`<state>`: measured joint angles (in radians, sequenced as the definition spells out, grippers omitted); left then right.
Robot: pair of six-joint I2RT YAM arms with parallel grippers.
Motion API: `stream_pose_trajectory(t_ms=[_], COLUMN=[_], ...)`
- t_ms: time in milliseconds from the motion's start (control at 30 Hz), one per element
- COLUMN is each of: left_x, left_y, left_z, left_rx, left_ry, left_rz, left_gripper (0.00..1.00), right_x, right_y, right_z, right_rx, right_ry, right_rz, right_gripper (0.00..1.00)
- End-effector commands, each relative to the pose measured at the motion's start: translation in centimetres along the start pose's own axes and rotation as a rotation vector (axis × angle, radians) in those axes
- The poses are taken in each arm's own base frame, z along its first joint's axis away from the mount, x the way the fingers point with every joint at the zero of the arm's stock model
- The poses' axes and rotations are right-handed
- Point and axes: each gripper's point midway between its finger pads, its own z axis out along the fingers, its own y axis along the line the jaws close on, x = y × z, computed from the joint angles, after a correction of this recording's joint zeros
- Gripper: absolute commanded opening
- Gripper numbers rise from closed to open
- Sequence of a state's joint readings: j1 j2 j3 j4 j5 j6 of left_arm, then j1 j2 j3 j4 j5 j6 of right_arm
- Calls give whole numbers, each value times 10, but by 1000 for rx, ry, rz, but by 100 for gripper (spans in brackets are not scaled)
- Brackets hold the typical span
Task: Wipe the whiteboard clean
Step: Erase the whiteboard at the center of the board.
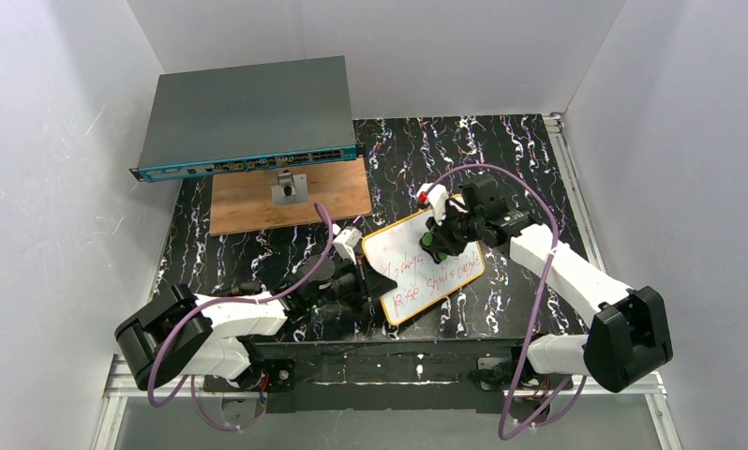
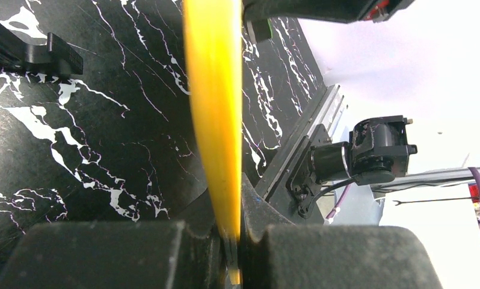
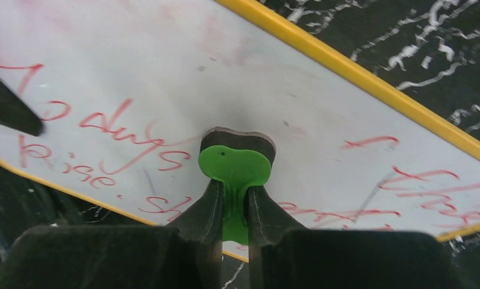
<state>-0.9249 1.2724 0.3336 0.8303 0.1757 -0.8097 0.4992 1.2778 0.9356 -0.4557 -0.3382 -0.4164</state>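
Note:
A small whiteboard with a yellow frame and red writing is held tilted above the black marbled table. My left gripper is shut on its left edge; in the left wrist view the yellow frame runs between the jaws. My right gripper is shut on a green eraser, whose dark pad presses on the board's surface. Red writing shows left and right of the eraser. The upper part of the board looks wiped, with faint smears.
A grey network switch sits at the back left, above a wooden board with a small metal bracket. White walls enclose the table. A red and white part of my right wrist shows near the whiteboard's top corner.

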Motion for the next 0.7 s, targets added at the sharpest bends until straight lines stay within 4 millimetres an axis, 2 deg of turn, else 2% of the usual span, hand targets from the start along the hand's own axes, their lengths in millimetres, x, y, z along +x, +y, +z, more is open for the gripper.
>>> stream_pose_trajectory(t_ms=[0,67,133,233,333,433,533,567,667], left_x=[-3,-2,-2,-2,-2,-2,-2,-2,-2], left_y=[-46,-46,-46,-46,-47,-47,-47,-47,-47], left_z=[-4,-4,-3,-3,-4,-4,-5,-5,-5], left_rx=[207,208,207,207,210,206,205,205,205], left_ry=[20,22,25,25,25,31,28,28,28], left_rz=[120,119,115,117,117,122,124,125,125], left_gripper=[0,0,0,0,0,0,0,0,0], right_x=[-35,-55,-62,-47,-24,-1,14,15,0], right_y=[26,11,-16,-59,-72,-63,-28,-14,16], right_z=[5,2,1,-5,-6,-2,4,7,8], right_rx=[-142,-85,22,164,217,192,62,9,-90], right_ry=[-66,-96,-94,-69,-18,40,44,38,-3], right_rz=[-5,23,73,158,163,127,62,38,-21], right_gripper=[1,1,1,1,1,1,1,1,1])
